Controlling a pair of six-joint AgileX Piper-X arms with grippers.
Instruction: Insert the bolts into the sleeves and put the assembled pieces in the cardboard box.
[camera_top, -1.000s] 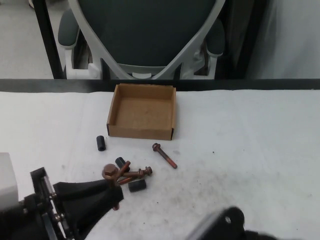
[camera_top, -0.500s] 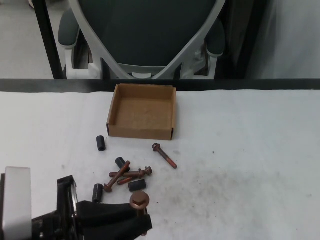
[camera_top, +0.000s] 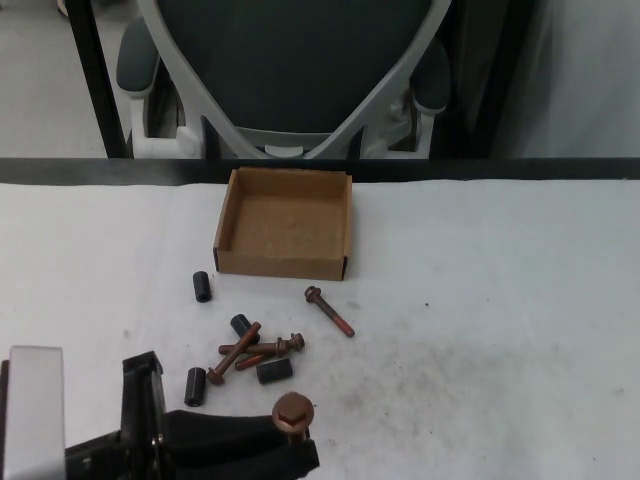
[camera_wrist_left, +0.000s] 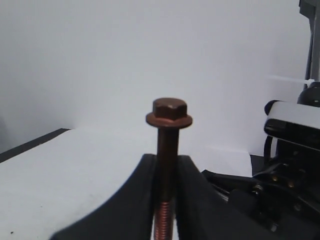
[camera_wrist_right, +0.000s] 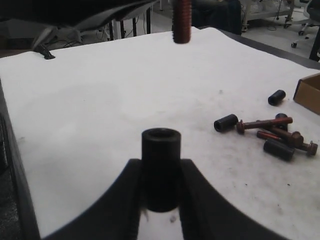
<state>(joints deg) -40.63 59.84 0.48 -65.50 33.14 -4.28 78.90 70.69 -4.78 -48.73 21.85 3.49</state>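
Near front of white bench (camera_top: 500, 300): gripping upright copper-coloured hex-head bolt (camera_wrist_left: 168, 130) with left fingers (camera_wrist_left: 132, 202), upright black cylindrical sleeve (camera_wrist_right: 161, 167) with right fingers (camera_wrist_right: 122, 200)

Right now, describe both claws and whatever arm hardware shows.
Left claw: two smooth matte-black fingers that widen toward the base. Behind it sit a black bracket with small screws and a white block. Right claw: the same black, rounded fingers.

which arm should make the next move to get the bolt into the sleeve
Probably left: the left tool holds the bolt head-up, threaded end free; right tool holds the sleeve, opening up.
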